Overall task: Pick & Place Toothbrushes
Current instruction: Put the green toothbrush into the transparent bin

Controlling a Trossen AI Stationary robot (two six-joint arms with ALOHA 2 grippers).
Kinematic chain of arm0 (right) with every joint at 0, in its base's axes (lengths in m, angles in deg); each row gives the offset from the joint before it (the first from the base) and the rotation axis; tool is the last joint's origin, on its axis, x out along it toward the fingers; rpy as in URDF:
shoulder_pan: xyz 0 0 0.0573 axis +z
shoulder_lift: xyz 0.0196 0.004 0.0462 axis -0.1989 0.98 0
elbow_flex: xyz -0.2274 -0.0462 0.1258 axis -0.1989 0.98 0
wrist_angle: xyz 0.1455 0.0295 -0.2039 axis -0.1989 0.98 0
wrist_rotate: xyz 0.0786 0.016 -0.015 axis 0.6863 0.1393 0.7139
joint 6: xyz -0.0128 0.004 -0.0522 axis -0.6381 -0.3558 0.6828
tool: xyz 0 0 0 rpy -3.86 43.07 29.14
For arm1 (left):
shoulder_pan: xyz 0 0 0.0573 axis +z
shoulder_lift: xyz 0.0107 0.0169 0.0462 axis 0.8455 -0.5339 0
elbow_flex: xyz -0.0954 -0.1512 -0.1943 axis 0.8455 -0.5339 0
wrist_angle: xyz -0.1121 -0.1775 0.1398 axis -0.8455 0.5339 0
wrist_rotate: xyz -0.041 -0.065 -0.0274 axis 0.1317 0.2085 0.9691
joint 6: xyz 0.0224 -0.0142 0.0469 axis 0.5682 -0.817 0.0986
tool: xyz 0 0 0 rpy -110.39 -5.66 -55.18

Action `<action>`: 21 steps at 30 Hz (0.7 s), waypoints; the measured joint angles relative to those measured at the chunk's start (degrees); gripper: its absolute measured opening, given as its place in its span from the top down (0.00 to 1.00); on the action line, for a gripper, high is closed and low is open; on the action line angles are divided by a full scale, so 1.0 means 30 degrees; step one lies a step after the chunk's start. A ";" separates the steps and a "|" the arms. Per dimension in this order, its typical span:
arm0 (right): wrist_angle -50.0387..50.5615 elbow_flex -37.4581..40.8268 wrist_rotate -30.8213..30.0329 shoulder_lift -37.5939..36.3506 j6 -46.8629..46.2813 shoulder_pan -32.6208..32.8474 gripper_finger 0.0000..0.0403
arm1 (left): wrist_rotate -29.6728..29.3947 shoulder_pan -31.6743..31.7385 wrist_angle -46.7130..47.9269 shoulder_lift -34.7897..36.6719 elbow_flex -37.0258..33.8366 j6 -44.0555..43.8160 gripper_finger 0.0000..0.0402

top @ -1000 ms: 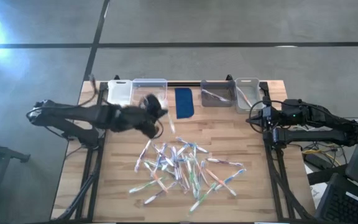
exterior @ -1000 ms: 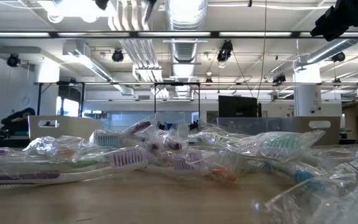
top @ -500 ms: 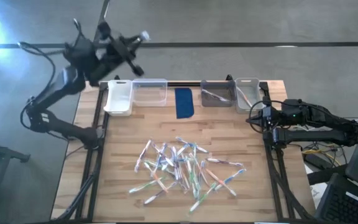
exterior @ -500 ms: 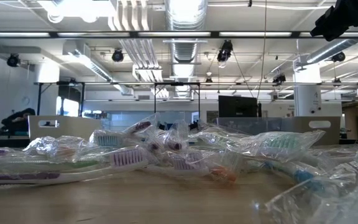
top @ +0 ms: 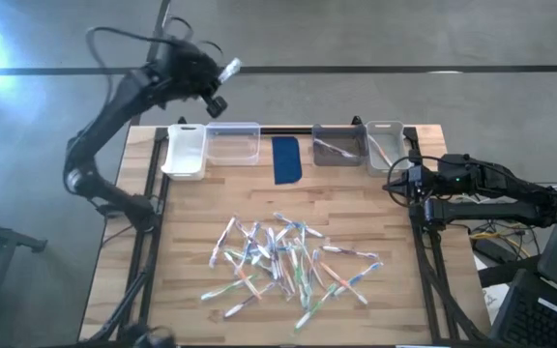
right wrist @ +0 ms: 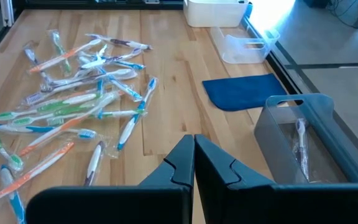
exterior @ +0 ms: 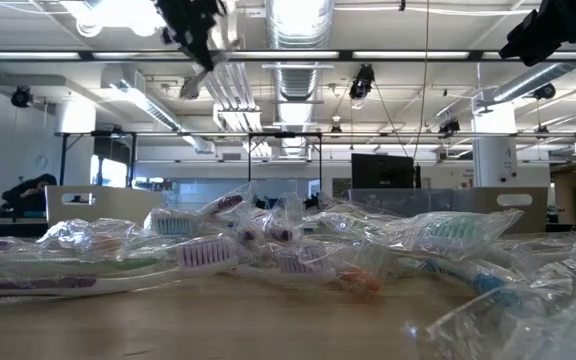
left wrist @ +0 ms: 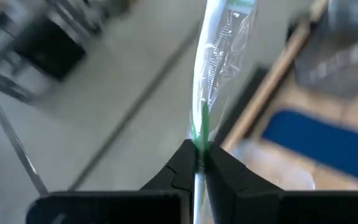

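A loose pile of wrapped toothbrushes [top: 288, 261] lies on the wooden table's middle; it also shows in the low view [exterior: 268, 250] and the right wrist view [right wrist: 73, 106]. My left gripper [top: 216, 85] is raised high beyond the table's far left edge, shut on one wrapped green-and-white toothbrush [left wrist: 213, 68], which also shows in the high view [top: 228, 68] and the low view [exterior: 196, 82]. My right gripper [top: 395, 179] waits at the table's right edge, shut and empty [right wrist: 194, 140]. My left gripper pinches the toothbrush between its two fingertips on a green stretch of its handle [left wrist: 199, 134]. The rest of the brush, in its clear wrapper, sticks out straight past the fingertips. It is lifted clear, high above the table.
Along the far edge stand a white bin [top: 184, 152], a clear bin [top: 232, 145], a dark blue pad [top: 286, 159], a grey bin [top: 337, 145] holding a toothbrush, and a clear bin [top: 383, 143]. Bare wood lies between the bins and the pile.
My left gripper has gone from high over the table near the clear bin mostly level toward the far edge, and now hangs high beyond it, then shifted a little to the right. The pile and my right arm have kept still.
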 joint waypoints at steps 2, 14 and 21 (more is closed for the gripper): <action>-0.0003 -0.0001 0.0003 0.0000 0.0000 0.0003 0.98 | 0.0014 -0.0007 0.0690 -0.0849 0.0000 0.0271 0.94; -0.0001 0.0000 -0.0004 0.0000 0.0000 0.0004 0.98 | -0.0029 -0.0007 0.3229 -0.4473 -0.0002 -0.0357 0.94; 0.0003 0.0000 -0.0004 -0.0007 -0.0001 0.0003 0.98 | -0.0029 -0.0007 0.3843 -0.5390 -0.0013 -0.1792 0.94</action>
